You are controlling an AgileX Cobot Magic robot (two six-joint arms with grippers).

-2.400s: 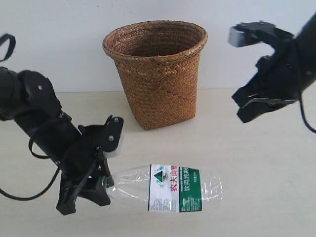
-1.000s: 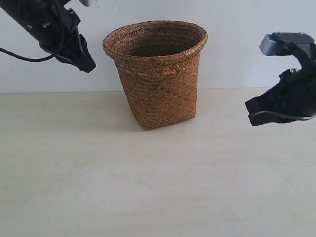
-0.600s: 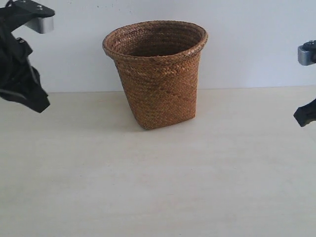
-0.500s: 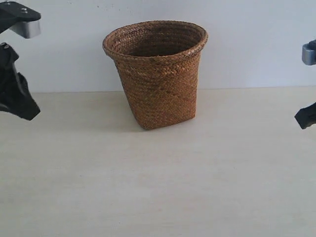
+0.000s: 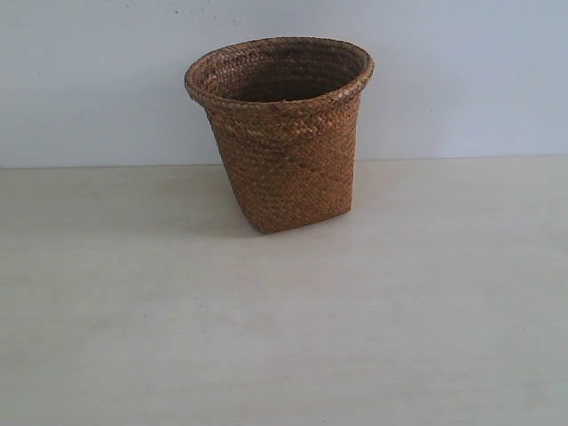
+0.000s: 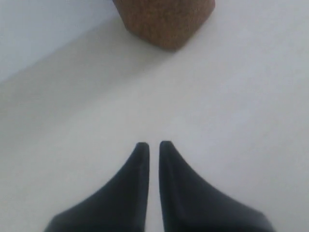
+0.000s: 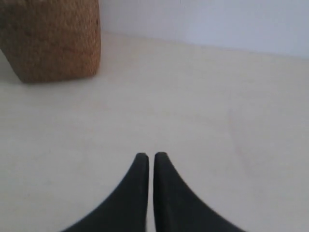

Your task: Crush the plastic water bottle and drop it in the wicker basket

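The brown wicker basket (image 5: 280,133) stands upright at the back middle of the table, its round braided rim open to the top. Its base also shows in the left wrist view (image 6: 164,19) and its side in the right wrist view (image 7: 50,41). The plastic water bottle is in none of the views; the basket's inside is dark and I cannot see into it. My left gripper (image 6: 154,144) hangs over bare tabletop, shut with nothing between its fingers. My right gripper (image 7: 150,155) is likewise shut and empty over the table. Neither arm shows in the exterior view.
The pale wooden tabletop (image 5: 284,337) stretches in front of and around the basket. A plain white wall (image 5: 461,71) rises behind it.
The bottle that lay on the table in the left gripper's grasp is gone from view. Both arms have drawn back out of the exterior view, left arm leftward, right arm rightward.
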